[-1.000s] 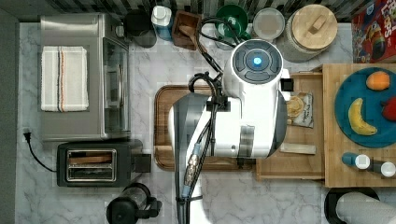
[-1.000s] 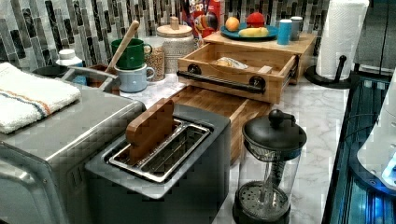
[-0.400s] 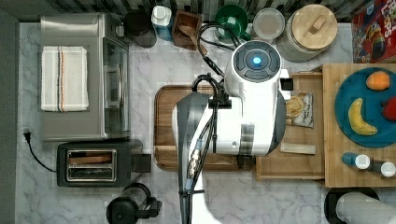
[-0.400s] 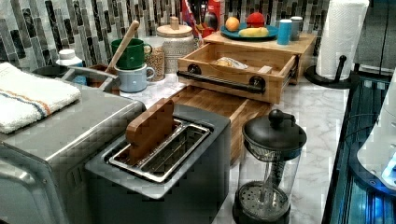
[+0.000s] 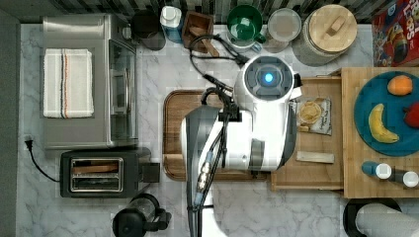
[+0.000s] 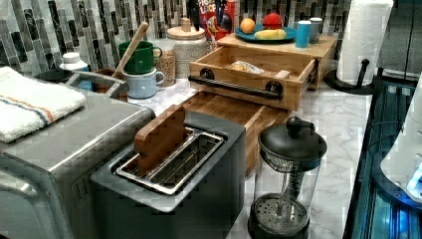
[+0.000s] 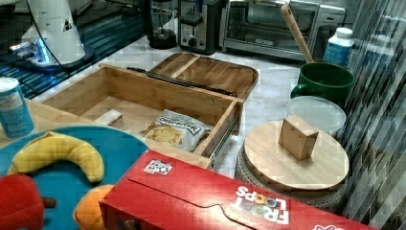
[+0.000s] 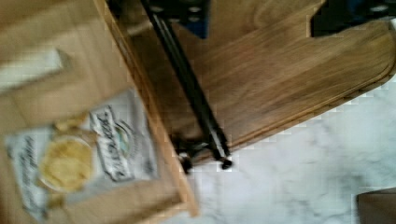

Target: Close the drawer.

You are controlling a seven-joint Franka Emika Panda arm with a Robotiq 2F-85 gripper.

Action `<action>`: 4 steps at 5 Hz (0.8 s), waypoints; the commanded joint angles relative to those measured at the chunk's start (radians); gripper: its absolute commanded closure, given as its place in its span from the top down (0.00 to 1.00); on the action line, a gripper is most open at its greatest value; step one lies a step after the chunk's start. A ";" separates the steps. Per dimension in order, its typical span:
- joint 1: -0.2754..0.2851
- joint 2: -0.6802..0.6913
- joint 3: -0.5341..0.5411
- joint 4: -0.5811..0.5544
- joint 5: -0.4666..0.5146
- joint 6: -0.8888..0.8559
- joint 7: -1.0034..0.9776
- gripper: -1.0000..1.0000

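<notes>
Counter: I saw a white marble counter [image 5: 301, 212] under everything, with bare stone along the bottom of the top view.
Arm: the big white robot arm [image 5: 257, 128] sat in the middle of the top view, over the brown board and the left end of the drawer.
Toaster oven: a silver toaster oven [image 5: 84, 81] stood at the upper left of the top view, with a striped towel [image 5: 67, 82] lying on its roof.
Block top: a thick light-wood block [image 5: 356, 148] was at the right of the top view. It carried a blue plate [image 5: 383, 106] with a banana [image 5: 378, 123] on it.
Drawer: the drawer [image 7: 143, 103] was pulled out from under the block. I saw it open in the middle left of the right view, and right of the arm in the top view. A black bar handle [image 6: 236, 85] ran along its front in the upper middle of the left view.
Brown board: a dark rounded board [image 7: 210, 74] lay just past the drawer's front, in the upper middle of the right view.
Toaster: a black toaster [image 6: 174, 174] was in the lower middle of the left view.
Cereal box: a red box [image 7: 225, 201] filled the bottom of the right view.
Chip bag: a small bag [image 7: 174, 129] lay flat inside the drawer.
Gripper: I could not tell if it was open or closed.
</notes>
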 commanded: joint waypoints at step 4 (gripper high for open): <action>0.076 0.035 0.126 -0.251 -0.172 0.212 -0.124 0.00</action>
